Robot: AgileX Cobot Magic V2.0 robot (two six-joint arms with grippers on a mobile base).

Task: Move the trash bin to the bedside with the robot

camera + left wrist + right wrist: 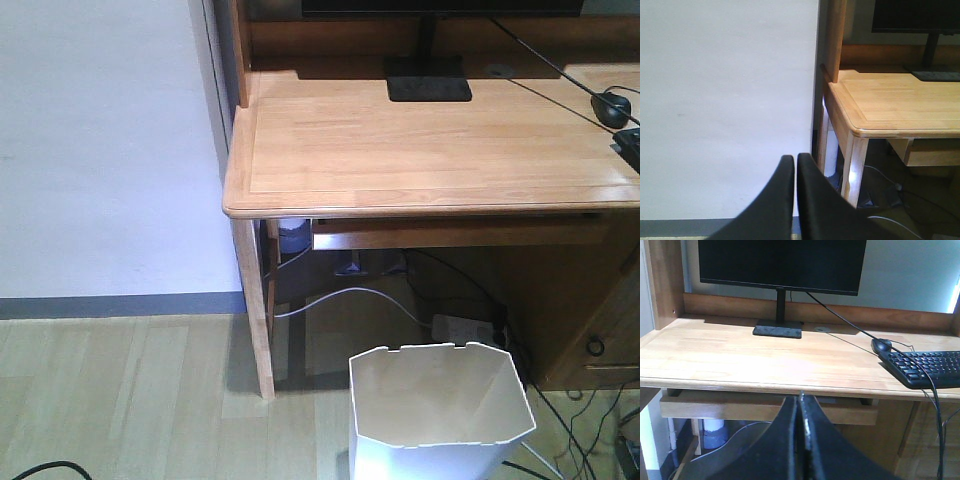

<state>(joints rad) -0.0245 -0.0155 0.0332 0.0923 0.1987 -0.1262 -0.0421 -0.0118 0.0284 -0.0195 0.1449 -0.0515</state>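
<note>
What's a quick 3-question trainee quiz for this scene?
1. True or false: the bin stands on the desk.
2. On the desk, what lies to the right of the monitor stand? A) keyboard B) cup C) book
3. Fill in: the right end effector is ___ (open/shut).
Key: 1 false; 2 A; 3 shut.
</note>
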